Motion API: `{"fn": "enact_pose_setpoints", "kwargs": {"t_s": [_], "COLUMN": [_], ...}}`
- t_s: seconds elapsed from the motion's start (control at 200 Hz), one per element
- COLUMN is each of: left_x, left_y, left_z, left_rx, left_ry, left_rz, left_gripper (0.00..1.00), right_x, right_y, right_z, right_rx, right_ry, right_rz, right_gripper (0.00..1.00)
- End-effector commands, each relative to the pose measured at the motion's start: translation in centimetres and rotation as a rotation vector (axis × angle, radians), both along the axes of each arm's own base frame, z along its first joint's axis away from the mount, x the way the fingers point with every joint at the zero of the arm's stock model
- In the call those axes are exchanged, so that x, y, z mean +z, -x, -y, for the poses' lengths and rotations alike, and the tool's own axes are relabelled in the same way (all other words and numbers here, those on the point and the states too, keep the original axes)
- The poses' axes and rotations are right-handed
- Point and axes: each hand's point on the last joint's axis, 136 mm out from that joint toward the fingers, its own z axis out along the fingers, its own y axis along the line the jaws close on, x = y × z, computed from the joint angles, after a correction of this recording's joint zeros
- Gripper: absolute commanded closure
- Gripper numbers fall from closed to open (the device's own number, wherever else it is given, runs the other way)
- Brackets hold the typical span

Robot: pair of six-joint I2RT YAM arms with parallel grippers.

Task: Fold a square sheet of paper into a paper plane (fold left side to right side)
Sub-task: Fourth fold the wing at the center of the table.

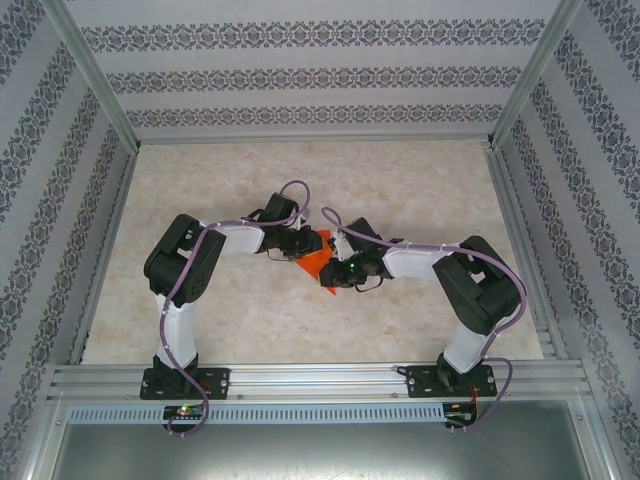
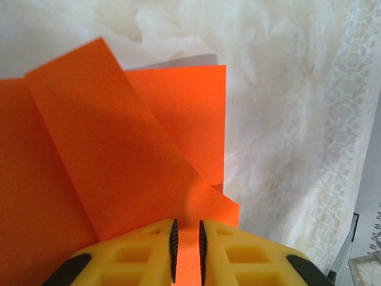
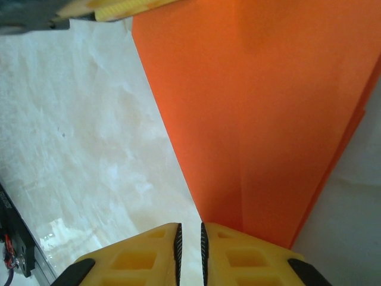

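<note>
The left arm (image 1: pixel 185 265) reaches in from the table's (image 1: pixel 400 190) near left edge and bends toward the table's middle. The left gripper (image 1: pixel 292 252) ends just left of that middle. In the left wrist view its yellow fingers (image 2: pixel 137 256) stand almost together, with a strip of orange running down between the ribbed pads, so the jaws are slightly open.

The sheet of paper (image 1: pixel 318 262) is bright orange and sits near the middle of the table, between the two grippers. It is no longer a flat square. From the left wrist, a broad flap (image 2: pixel 101 155) is folded over on a slant and crosses a lower layer whose straight edge runs toward the table's far side. From the right wrist, the sheet narrows to a point near the fingers, with a long crease down its length and a second layer showing along its right edge. Pale marbled tabletop shows on either side of it.

The right gripper (image 1: pixel 345 272) is just right of the table's middle. Its jaws are close, with a thin gap between them. The paper's narrow end reaches the tip of one finger (image 3: pixel 250 256), but I cannot tell whether the pads hold it. The right arm (image 1: pixel 470 285) runs back to the table's near right edge.
</note>
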Motion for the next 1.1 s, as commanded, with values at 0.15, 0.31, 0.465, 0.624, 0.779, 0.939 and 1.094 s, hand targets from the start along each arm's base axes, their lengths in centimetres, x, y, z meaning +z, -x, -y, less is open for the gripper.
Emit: {"fn": "enact_pose_setpoints", "kwargs": {"t_s": [0.15,0.31,0.465,0.624,0.779,0.939,1.094], "left_x": [-4.3,-4.2,-4.2,-4.3,-4.4,-4.5,-4.5], "left_y": [2.4,2.4,2.3,2.3,2.3,2.4,2.3], "left_z": [-1.8,-1.8,-1.7,-1.8,-1.8,-1.9,-1.9], "left_rx": [0.008,0.007,0.005,0.007,0.009,0.009,0.011], "left_ry": [-0.120,-0.119,-0.121,-0.125,-0.125,-0.130,-0.131], "left_rz": [-0.100,-0.100,-0.098,-0.101,-0.104,-0.105,-0.106], "left_gripper": [0.78,0.79,0.79,0.79,0.79,0.79,0.79], "right_x": [-1.8,-2.1,-2.3,-2.3,-2.6,-2.7,-2.7], "right_y": [2.0,2.3,2.7,3.1,3.7,4.2,4.8], "right_z": [0.7,0.7,0.9,0.9,1.2,1.3,1.6], "right_rx": [0.025,0.021,0.024,0.030,0.029,0.029,0.025], "right_ry": [0.040,0.037,0.037,0.034,0.041,0.034,0.038], "right_rz": [-0.055,-0.069,-0.080,-0.092,-0.107,-0.123,-0.131], "right_gripper": [0.82,0.85,0.85,0.87,0.87,0.90,0.91]}}
